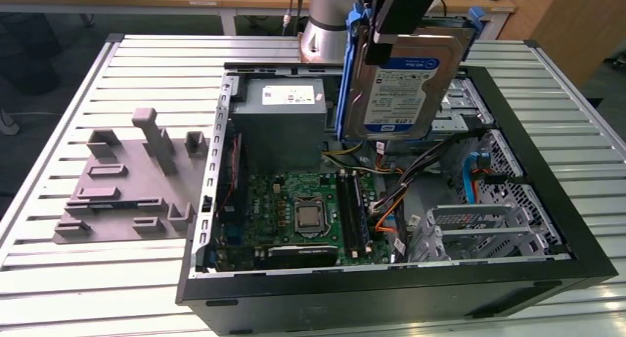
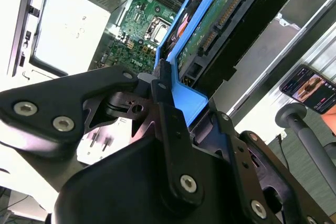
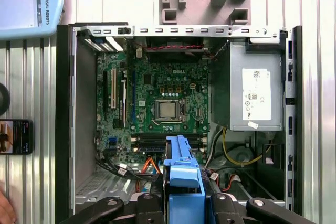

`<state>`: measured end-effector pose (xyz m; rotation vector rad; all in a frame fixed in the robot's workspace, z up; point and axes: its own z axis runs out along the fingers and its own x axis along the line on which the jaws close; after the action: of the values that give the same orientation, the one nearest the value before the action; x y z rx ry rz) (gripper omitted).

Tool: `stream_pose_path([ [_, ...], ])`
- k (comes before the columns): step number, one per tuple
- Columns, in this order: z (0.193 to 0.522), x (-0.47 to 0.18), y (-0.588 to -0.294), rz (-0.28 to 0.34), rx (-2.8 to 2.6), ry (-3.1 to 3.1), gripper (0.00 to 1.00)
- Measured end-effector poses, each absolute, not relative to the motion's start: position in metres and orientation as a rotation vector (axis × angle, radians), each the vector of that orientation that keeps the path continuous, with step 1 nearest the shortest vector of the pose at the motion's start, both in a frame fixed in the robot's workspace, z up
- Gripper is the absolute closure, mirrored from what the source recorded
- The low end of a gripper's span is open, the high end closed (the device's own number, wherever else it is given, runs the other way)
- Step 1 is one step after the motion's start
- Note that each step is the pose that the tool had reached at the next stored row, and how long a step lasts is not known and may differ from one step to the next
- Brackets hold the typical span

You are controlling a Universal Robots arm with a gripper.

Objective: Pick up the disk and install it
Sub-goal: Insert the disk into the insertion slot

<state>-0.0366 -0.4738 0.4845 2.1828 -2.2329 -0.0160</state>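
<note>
Blue plastic runs round the edge of the disk, and the gripper is closed tight on that blue frame at one end. The disk hangs in the air, standing on its edge, with its white and blue label facing the exterior view. It is over the open case, near the grey box, and it touches nothing but the gripper. In the second wrist view the green underside of the disk shows, with the board well below it. The pick-up looks done. The step in hand seems to be carrying the disk to its place, and it is not yet in. The metal bays sit just behind and below the disk, toward the exterior view's right. Getting it in would likely call for lining the blue frame up straight with a bay. It would also call for going slowly, since loose wires lie close by and could catch. Which bay it fits cannot be told.
</note>
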Motion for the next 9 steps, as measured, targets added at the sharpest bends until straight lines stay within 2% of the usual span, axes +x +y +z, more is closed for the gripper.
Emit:
stream_pose_path([
  [9, 0.4845, -0.0384, -0.4738, -0.016, 2.183, -2.233, 0.64],
])
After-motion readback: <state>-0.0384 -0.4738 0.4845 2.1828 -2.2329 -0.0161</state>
